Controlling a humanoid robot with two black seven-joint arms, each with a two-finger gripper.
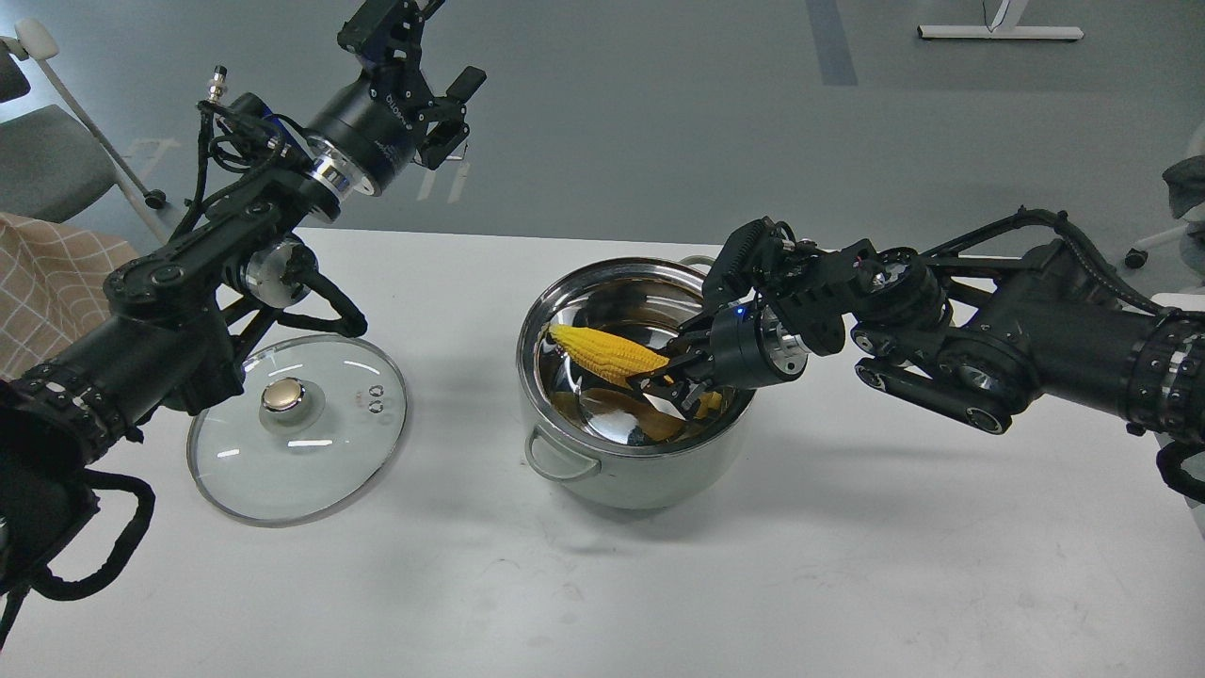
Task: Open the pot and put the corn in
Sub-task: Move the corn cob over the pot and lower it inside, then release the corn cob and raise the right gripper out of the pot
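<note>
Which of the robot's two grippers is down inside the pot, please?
The right gripper: it reaches into the open pot and is closed on the corn. The left gripper is raised, empty, far from the pot, above the lid.

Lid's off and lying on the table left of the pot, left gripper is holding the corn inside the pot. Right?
Not quite: the head view shows the right gripper holding the corn inside the pot; the left gripper is raised and holds nothing. The glass lid does lie on the table left of the pot.

One pot (633, 471), one lid (297, 443), one corn (607, 354)
</note>
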